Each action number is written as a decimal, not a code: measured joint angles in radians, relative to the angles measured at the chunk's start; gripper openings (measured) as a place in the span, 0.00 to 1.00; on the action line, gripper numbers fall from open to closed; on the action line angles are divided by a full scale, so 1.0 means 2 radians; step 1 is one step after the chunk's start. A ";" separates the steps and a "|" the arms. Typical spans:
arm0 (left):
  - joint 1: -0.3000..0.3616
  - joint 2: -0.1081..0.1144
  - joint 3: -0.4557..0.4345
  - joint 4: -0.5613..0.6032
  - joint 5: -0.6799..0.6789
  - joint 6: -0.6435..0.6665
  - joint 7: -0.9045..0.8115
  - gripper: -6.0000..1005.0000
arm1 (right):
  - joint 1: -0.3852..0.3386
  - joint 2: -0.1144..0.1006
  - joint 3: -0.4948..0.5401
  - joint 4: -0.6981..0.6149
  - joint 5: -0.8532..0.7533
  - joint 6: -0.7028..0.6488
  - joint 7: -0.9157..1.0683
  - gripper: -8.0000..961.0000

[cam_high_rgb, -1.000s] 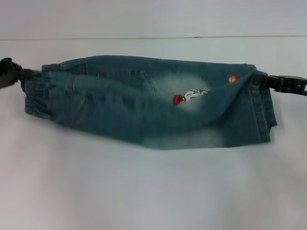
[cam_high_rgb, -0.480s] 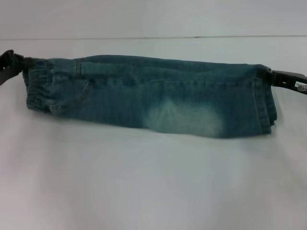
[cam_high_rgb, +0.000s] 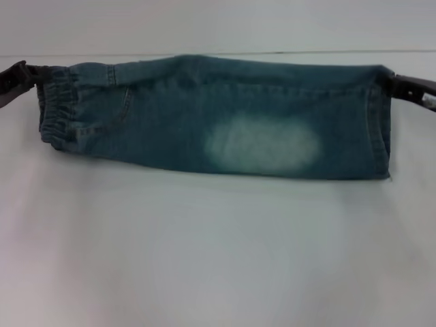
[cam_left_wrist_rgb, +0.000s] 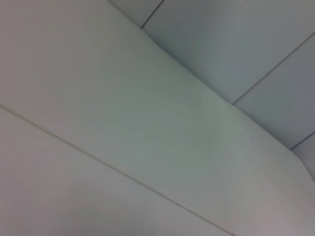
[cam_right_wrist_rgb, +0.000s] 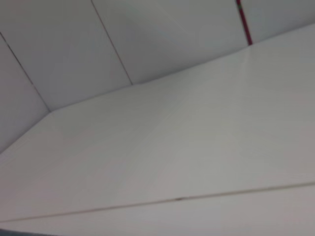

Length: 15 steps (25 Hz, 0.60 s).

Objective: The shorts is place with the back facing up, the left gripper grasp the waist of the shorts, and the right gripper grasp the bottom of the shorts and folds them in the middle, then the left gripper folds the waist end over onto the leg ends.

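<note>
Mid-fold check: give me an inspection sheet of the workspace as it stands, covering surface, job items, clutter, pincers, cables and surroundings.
Surface: white table, bare in front of the garment.
Job's things: the shorts lie as one long doubled band across the table; the waist, puckered, at the robot's left end; the bottom, stitched hems, at the right end; a pale bleached patch faces up; no embroidery shows.
Clutter: nothing seen.
Pincers: the left pincer is at the waist's far corner; the right pincer at the hems' far corner; each seems to pinch the denim there.
Cables: nothing seen.
Surroundings: a pale wall behind the table; wrist views show only white table and panelled wall.
</note>
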 joint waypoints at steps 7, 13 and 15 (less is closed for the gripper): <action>-0.002 -0.008 0.002 -0.013 -0.017 -0.020 0.048 0.05 | 0.034 -0.001 -0.001 0.017 0.001 0.033 -0.025 0.11; -0.005 -0.023 0.002 -0.011 -0.019 -0.028 0.092 0.11 | 0.049 0.000 -0.024 0.029 0.001 0.066 -0.029 0.12; -0.005 -0.031 0.002 -0.008 -0.019 -0.035 0.107 0.13 | 0.050 0.000 -0.032 0.032 0.001 0.073 -0.028 0.12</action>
